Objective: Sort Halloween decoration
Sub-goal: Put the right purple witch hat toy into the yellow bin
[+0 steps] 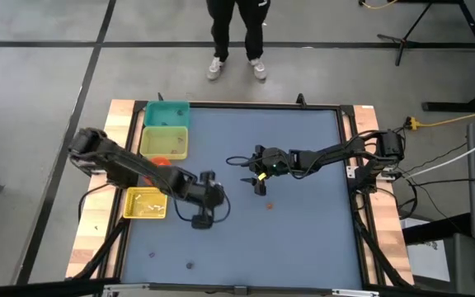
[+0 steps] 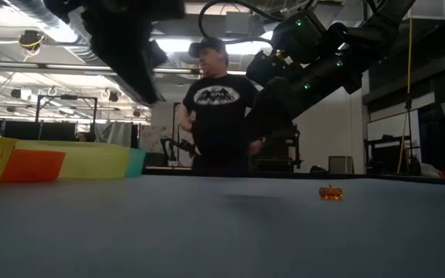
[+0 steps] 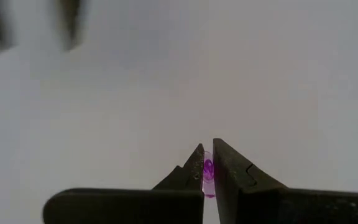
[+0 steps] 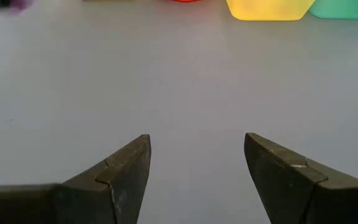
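Observation:
A tiny purple trinket sits between the fingers of my left gripper, which is shut on it. That gripper is raised over the table's middle, right of the bins. My right gripper stands open over bare table a little further right, with nothing between its fingers. A small orange trinket lies on the blue table top near it. Two dark trinkets lie toward the near edge. My left gripper pinches the purple trinket between its two fingers, close to their tips. The fingers slant downward. The trinket is lifted clear of the table.
Along the left edge stand a teal bin, a yellow bin, a red bin and a yellow basket with small pieces in it. A person stands beyond the far edge.

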Robot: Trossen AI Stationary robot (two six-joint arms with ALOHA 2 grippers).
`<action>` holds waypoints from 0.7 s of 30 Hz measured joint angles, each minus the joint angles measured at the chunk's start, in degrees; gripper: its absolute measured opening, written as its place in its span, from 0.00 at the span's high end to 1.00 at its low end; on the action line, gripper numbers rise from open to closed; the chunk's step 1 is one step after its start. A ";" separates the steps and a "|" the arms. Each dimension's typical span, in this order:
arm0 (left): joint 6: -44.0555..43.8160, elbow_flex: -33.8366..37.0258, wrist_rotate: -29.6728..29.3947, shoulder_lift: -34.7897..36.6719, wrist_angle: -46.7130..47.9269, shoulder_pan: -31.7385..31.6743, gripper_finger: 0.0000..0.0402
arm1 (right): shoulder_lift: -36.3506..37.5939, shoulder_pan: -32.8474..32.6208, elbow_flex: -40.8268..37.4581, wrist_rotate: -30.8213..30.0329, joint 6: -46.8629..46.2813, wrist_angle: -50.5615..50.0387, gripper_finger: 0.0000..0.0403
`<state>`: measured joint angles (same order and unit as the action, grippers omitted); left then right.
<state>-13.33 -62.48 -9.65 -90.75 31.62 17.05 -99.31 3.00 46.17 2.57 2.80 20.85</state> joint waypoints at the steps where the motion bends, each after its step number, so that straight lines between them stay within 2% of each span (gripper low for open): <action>1: 0.39 0.00 -0.93 1.36 2.93 -0.72 1.00 | 0.00 -0.01 0.00 0.00 0.01 -0.01 0.36; 6: 3.08 0.03 -5.53 7.63 13.42 -5.96 1.00 | 0.00 -0.01 0.00 0.00 0.01 -0.01 0.36; 10: 5.69 0.31 -7.57 11.51 18.05 -11.41 1.00 | 0.00 -0.01 0.00 0.00 -0.01 -0.01 0.36; 15: 7.96 3.81 -7.79 15.50 17.95 -19.06 1.00 | 0.00 0.01 0.00 0.00 -0.01 -0.03 0.36; 21: 7.94 11.32 -7.78 18.59 17.04 -27.43 1.00 | 0.00 0.01 0.00 0.00 -0.01 -0.06 0.36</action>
<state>-5.39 -51.16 -17.43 -72.16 48.66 -10.38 -99.31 3.01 46.17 2.57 2.79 20.80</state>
